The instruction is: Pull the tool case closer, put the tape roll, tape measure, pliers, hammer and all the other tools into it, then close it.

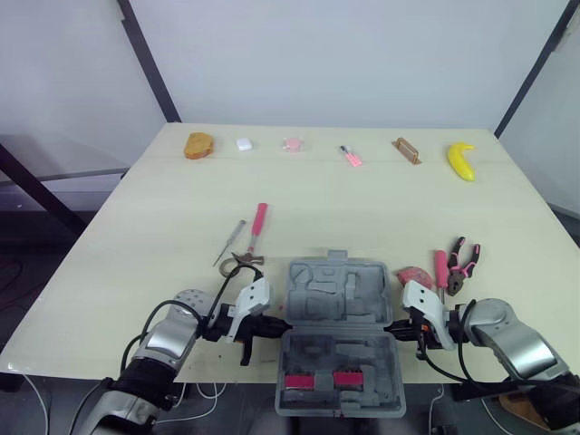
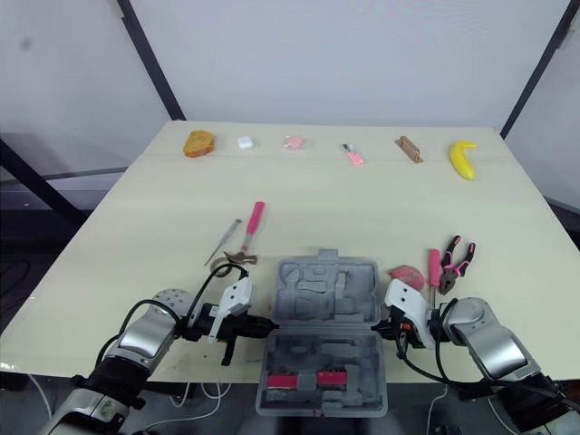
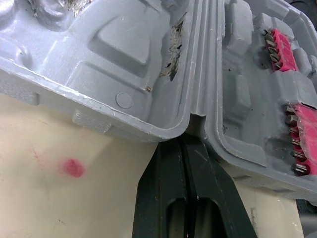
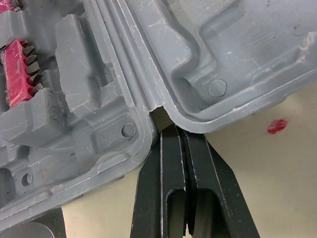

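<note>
You see the tool case (image 1: 340, 313) lying open at the near edge of the counter (image 1: 136, 236). Its near half holds two pink bit strips (image 1: 317, 381). Your left pincer (image 3: 187, 141) is clenched, with its tips at the case's left hinge notch. The right pincer (image 4: 173, 130) is clenched too, at the right notch. The hammer (image 1: 255, 234) and pliers (image 1: 462, 263) lie outside the case.

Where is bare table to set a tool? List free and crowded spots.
Free: the wide band between the far row, bread to banana, and the tool case; also the left side beyond the hammer. Crowded: beside the case, by the pliers, left end effector and right end effector.
</note>
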